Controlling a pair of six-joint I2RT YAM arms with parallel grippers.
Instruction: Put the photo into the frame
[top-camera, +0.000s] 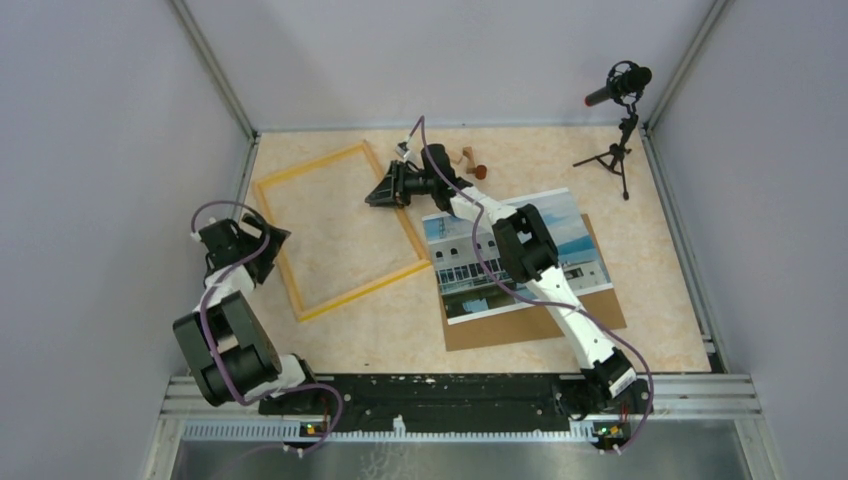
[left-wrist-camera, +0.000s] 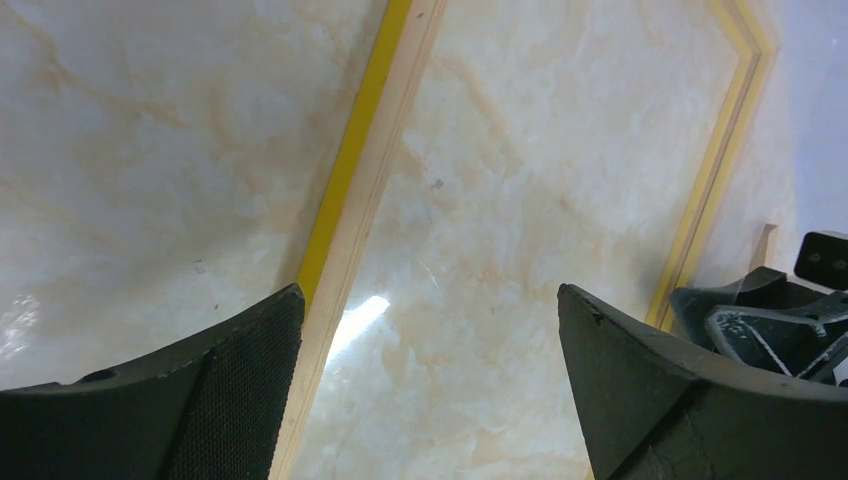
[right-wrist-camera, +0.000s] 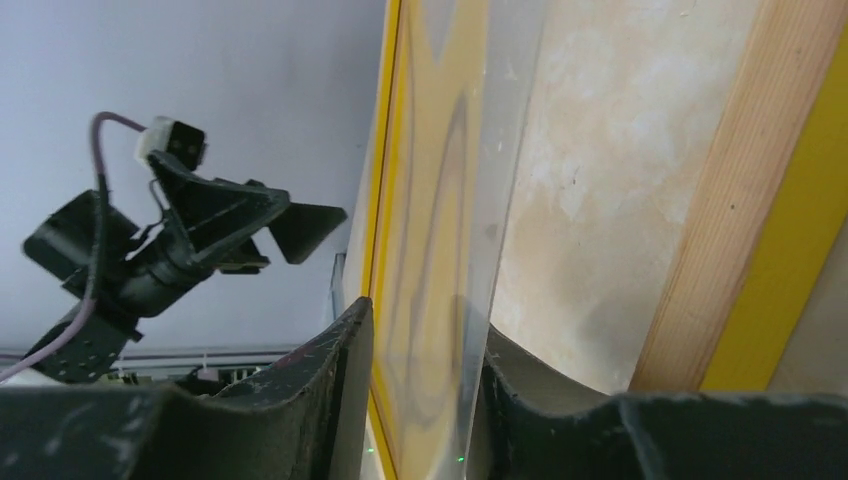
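The photo (top-camera: 465, 282) lies near, on a brown board (top-camera: 500, 330), outside the frame (top-camera: 365, 289), which holds no print. The left gripper (left-wrist-camera: 430, 290) hangs wide open over the frame's left rail. The right gripper (right-wrist-camera: 428, 318) straddles a clear sheet (right-wrist-camera: 430, 200) at the far right rail, though I cannot tell whether it pinches the sheet; it should probably close on the sheet and stay there, lest sheet or frame skew.

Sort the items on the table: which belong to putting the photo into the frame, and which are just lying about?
Job: photo; yellow frame; likely the brown backing board under the photo.
Lying about: microphone on tripod; small brown-and-red object near the far edge.
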